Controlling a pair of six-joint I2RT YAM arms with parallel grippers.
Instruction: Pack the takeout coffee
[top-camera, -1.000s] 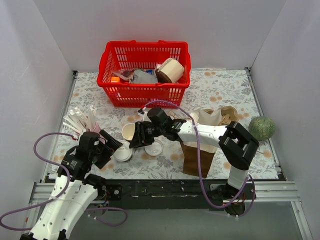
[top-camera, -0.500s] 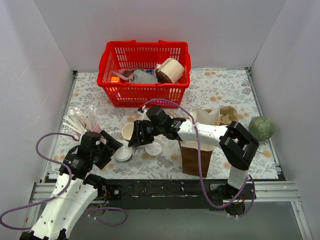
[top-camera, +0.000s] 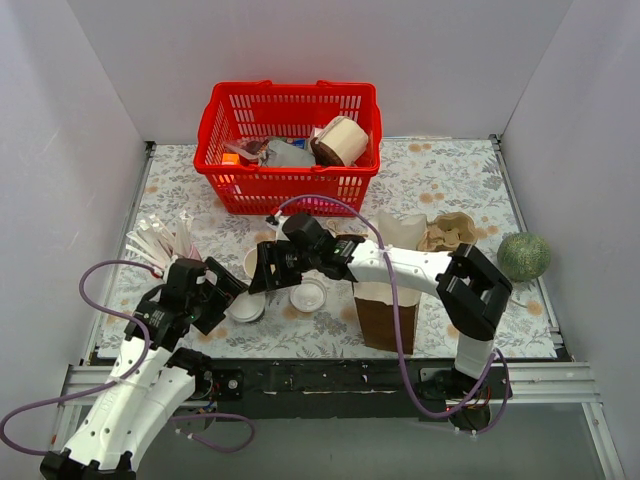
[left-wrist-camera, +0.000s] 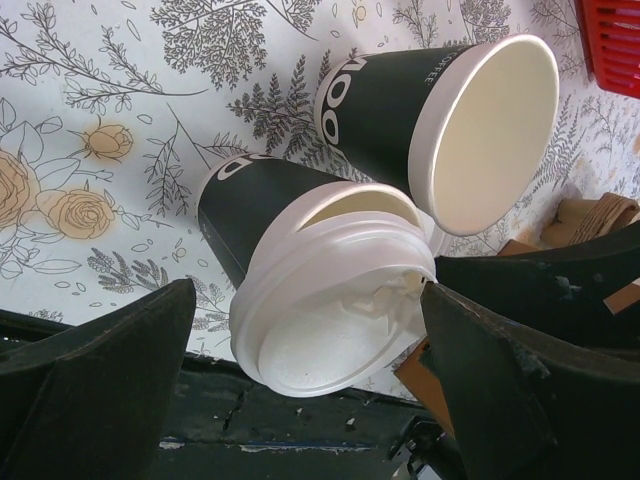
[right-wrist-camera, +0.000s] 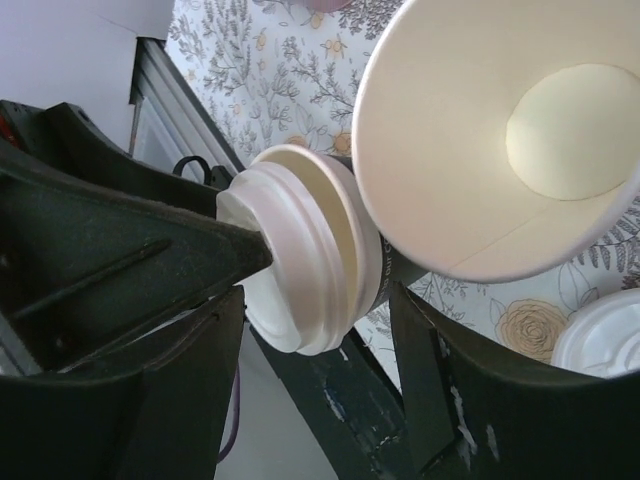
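Reaching in from the left, left gripper (top-camera: 232, 300) with fingers wide apart on both sides of the takeout coffee (top-camera: 245, 308), standing near the table's (top-camera: 450, 170) front, right gripper (top-camera: 262, 279) just beside it, fingers loose, holding nothing, then loose lid (top-camera: 308, 296), brown bag (top-camera: 385, 320)

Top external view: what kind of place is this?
Probably a lab test cell staged for takeout packing: plain white walls, a flowered tablecloth, a lidded paper cup, a brown paper bag.

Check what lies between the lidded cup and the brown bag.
A loose white lid, seen in the top view between the lidded cup and the bag.
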